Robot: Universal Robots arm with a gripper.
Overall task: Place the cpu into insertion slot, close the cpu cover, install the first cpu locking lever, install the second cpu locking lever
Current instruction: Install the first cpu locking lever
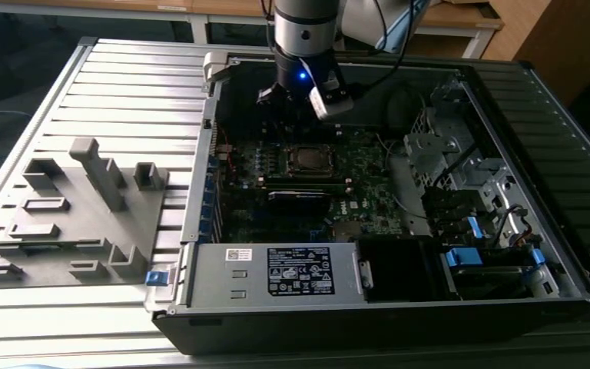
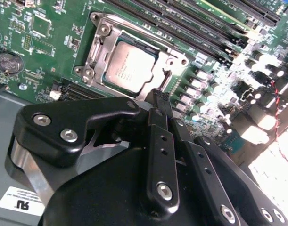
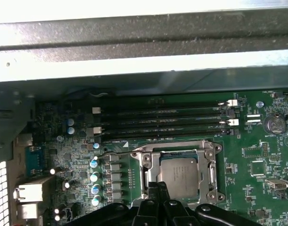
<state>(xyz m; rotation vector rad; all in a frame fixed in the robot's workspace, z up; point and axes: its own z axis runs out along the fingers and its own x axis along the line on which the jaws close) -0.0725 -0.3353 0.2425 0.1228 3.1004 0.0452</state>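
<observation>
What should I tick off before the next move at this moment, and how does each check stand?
1. cpu seated in the insertion slot: ok, it lies flat inside.
2. cpu cover lowered: ok, the frame lies flat around the chip.
3. locking levers latched: cannot tell.
4. gripper free of load: ok, shut on nothing, tips at the cover's edge.
5. gripper apart from the memory slots: ok.
</observation>
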